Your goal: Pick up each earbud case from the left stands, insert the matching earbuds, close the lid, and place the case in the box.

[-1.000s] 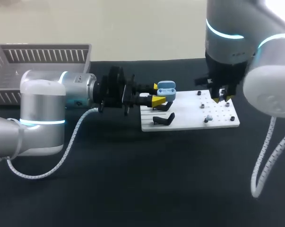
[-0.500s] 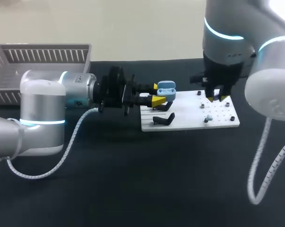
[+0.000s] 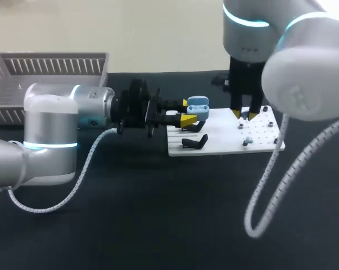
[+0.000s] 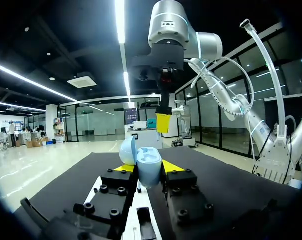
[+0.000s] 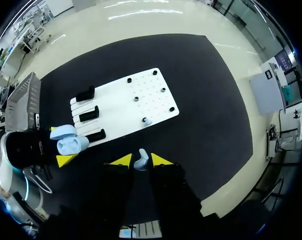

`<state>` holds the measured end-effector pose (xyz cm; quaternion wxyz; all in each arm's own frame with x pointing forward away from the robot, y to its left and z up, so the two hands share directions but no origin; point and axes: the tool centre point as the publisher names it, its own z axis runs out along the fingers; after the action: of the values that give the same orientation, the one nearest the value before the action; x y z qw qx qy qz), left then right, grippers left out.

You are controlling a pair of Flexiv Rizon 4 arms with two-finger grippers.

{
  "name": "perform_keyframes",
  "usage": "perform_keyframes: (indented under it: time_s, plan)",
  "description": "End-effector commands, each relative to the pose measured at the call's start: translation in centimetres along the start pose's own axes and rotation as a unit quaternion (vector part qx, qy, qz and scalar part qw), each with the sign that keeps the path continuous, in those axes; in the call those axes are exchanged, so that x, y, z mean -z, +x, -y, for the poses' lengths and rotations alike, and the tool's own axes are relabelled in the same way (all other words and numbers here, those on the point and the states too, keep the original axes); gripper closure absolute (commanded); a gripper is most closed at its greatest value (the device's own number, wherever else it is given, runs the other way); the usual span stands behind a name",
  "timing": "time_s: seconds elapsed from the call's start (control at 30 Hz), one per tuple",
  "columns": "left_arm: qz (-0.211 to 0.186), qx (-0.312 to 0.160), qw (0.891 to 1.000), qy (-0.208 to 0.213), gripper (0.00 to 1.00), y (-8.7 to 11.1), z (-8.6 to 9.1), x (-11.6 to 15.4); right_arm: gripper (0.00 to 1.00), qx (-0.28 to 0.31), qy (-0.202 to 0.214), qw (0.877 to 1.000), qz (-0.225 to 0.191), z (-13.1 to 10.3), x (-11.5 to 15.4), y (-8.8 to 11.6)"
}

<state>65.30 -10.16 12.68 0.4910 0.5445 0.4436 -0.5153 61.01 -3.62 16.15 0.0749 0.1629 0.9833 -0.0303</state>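
The left pincer (image 3: 186,111) clamps the open blue case (image 3: 198,106) mid-frame while the right pincer (image 3: 244,115), just right of it, pinches a light blue earbud (image 5: 140,160), and a skewed approach could catch the case's rim and knock the bud loose.

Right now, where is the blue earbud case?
In the head view, the earbud case, lid open, is clamped in the left gripper at the white board's left end, by the black stands.

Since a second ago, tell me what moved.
The right claw, shut on a light blue earbud, travelled over the white board toward the open blue case. The left claw kept that case in place; the board did not shift.
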Motion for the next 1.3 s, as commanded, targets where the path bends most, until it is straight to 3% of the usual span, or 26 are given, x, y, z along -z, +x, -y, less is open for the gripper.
perform_keyframes:
  time_s: [0.03, 1.07, 1.3]
  plan:
    - [0.001, -0.002, 1.0, -0.001, 1.0, 0.1, 0.1, 0.0, 1.0, 0.001, 0.002, 1.0, -0.01, -0.1, 0.0, -0.6]
    - [0.001, -0.002, 1.0, -0.001, 1.0, 0.1, 0.1, 0.0, 1.0, 0.0, 0.002, 1.0, -0.01, -0.2, 0.0, -0.5]
    - [0.001, -0.002, 1.0, -0.001, 1.0, 0.1, 0.1, 0.0, 1.0, -0.043, 0.003, 0.999, -0.008, -0.6, 0.6, 0.4]
